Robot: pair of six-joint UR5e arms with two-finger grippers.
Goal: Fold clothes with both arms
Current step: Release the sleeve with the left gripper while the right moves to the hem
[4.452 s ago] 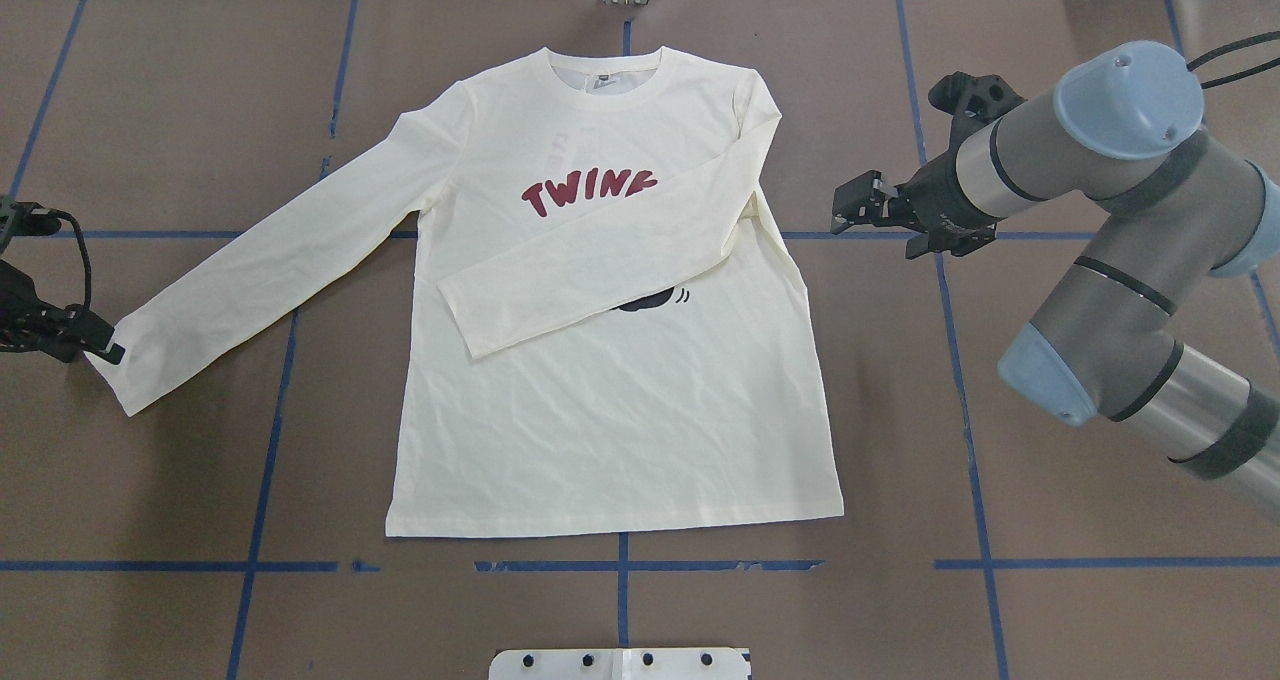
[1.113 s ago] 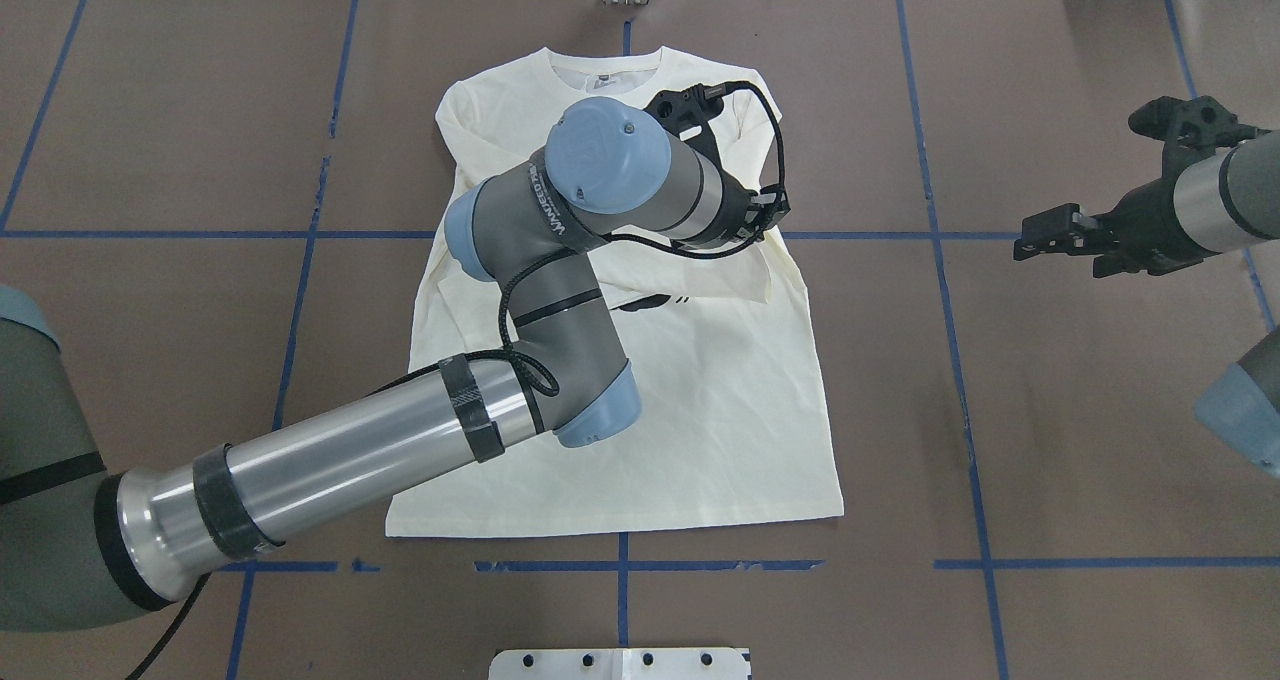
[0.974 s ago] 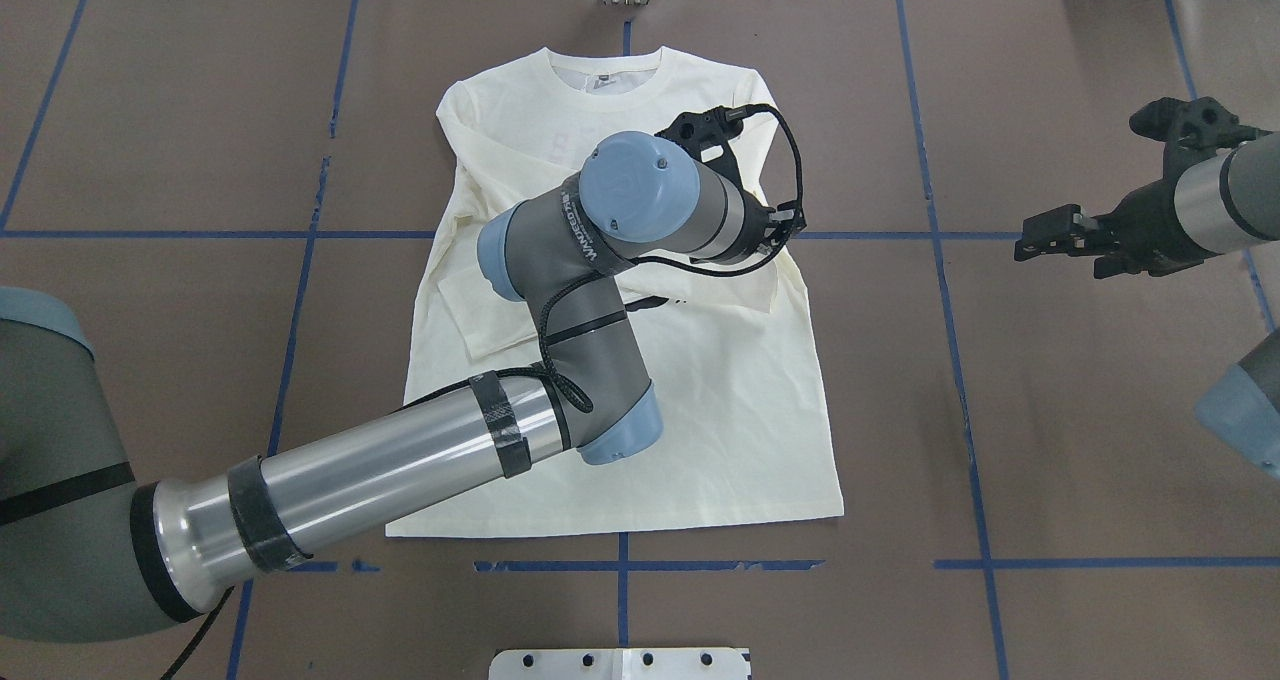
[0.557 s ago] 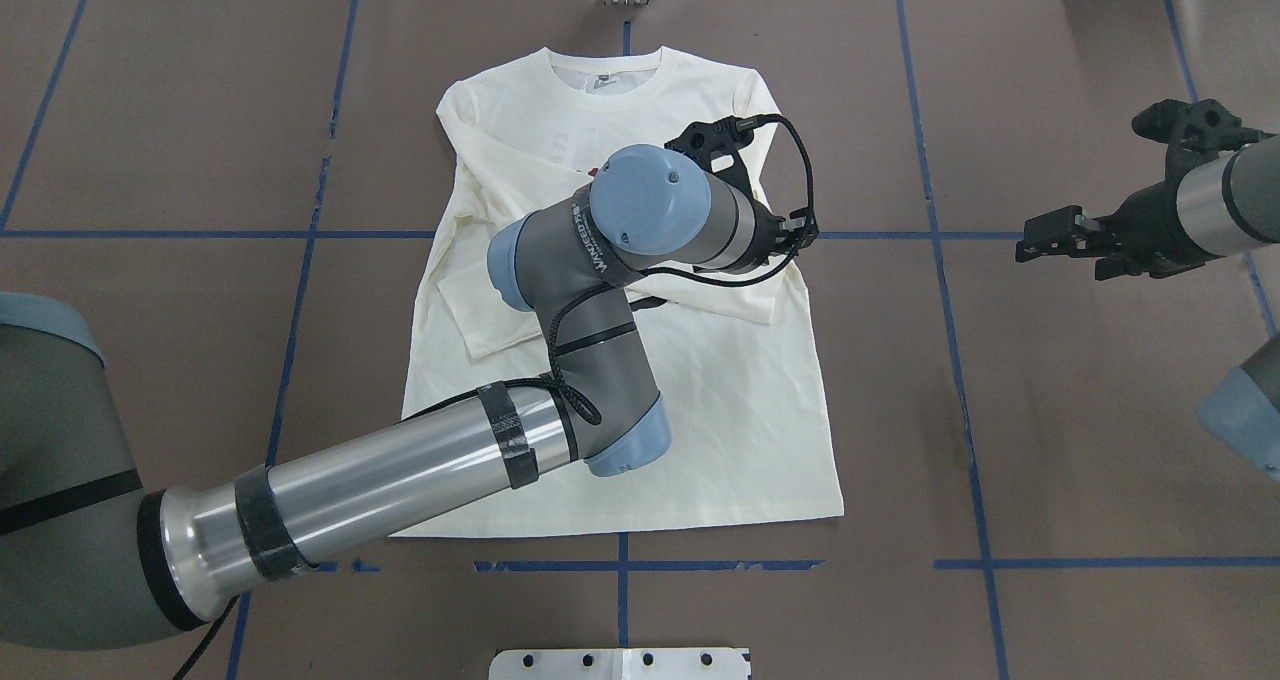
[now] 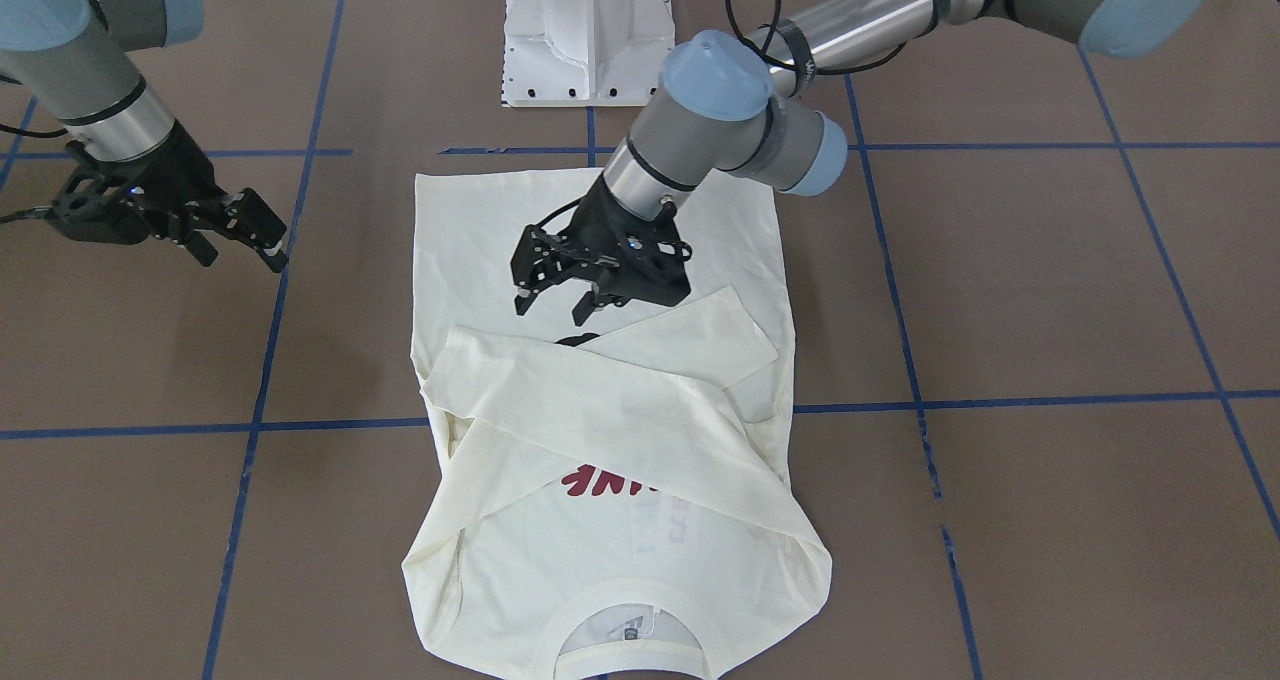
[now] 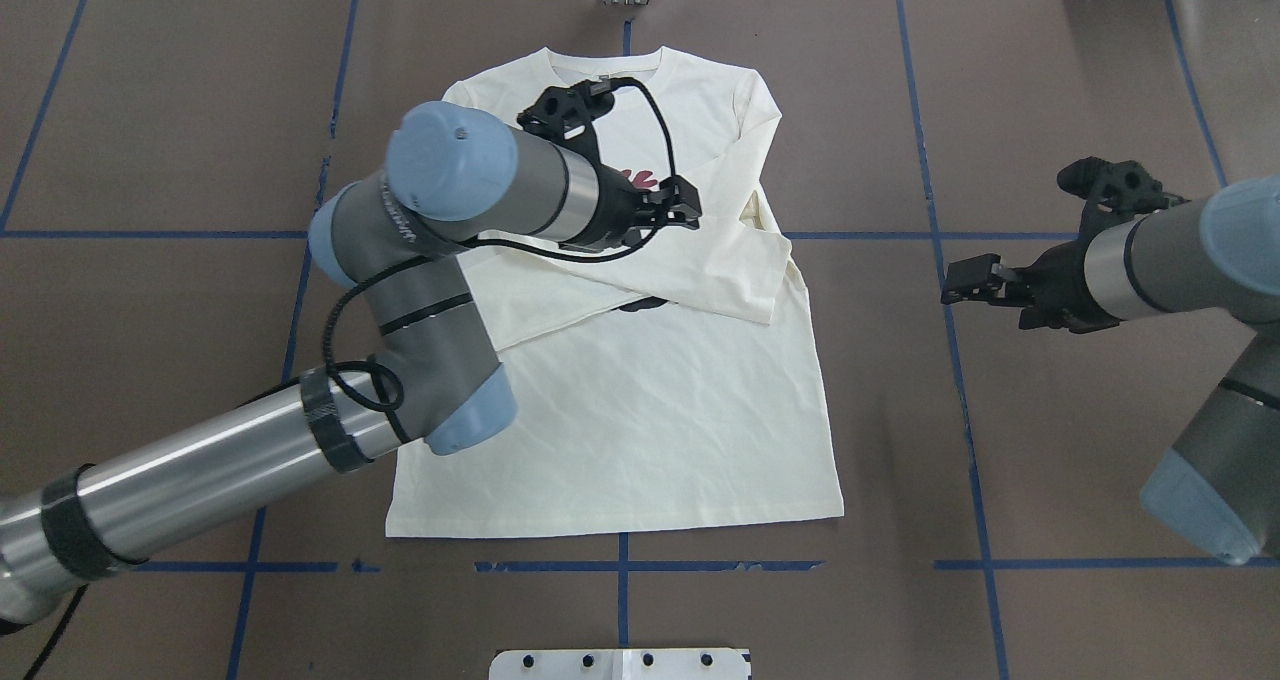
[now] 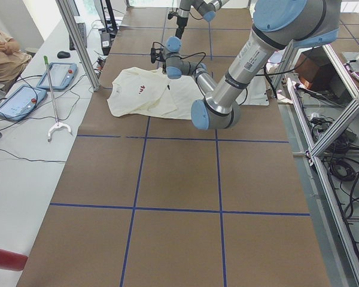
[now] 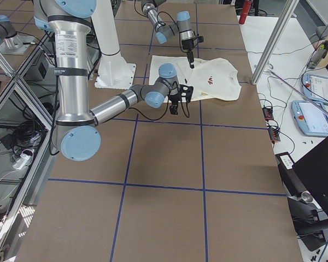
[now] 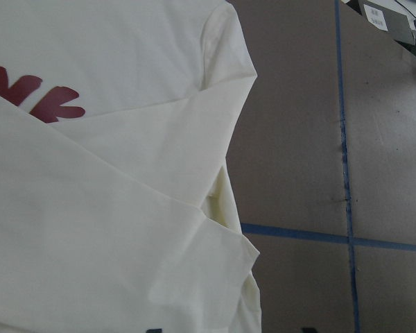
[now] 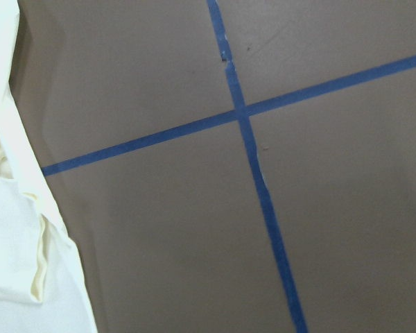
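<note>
Lying flat on the brown table (image 6: 1050, 440), the T-shirt (image 6: 640, 430) is found with its collar away from the robot and its hem toward it. Both sleeves are drawn across the chest: the left sleeve (image 5: 600, 410) is laid on top, its cuff at the garment's right edge, and the right sleeve (image 5: 700, 335) is crossed beneath it, so that only part of the red lettering (image 5: 600, 480) is seen. The sleeves are judged to be so placed in order that the body is reduced to a plain rectangle for the folds to come. The left gripper (image 5: 550, 310) is held just above the chest, near the crossing, with jaws spread and nothing between them, a posture suited to release rather than carrying (no pinched cloth is seen in its wrist view). The right gripper (image 5: 245, 250) is held over bare table, well apart from the garment's right edge, its jaws likewise parted and empty; it is judged to be moving in toward the garment for the next grasp. The body fold is not yet made — the hem is noted lying flat near the blue tape line (image 6: 700, 565).
</note>
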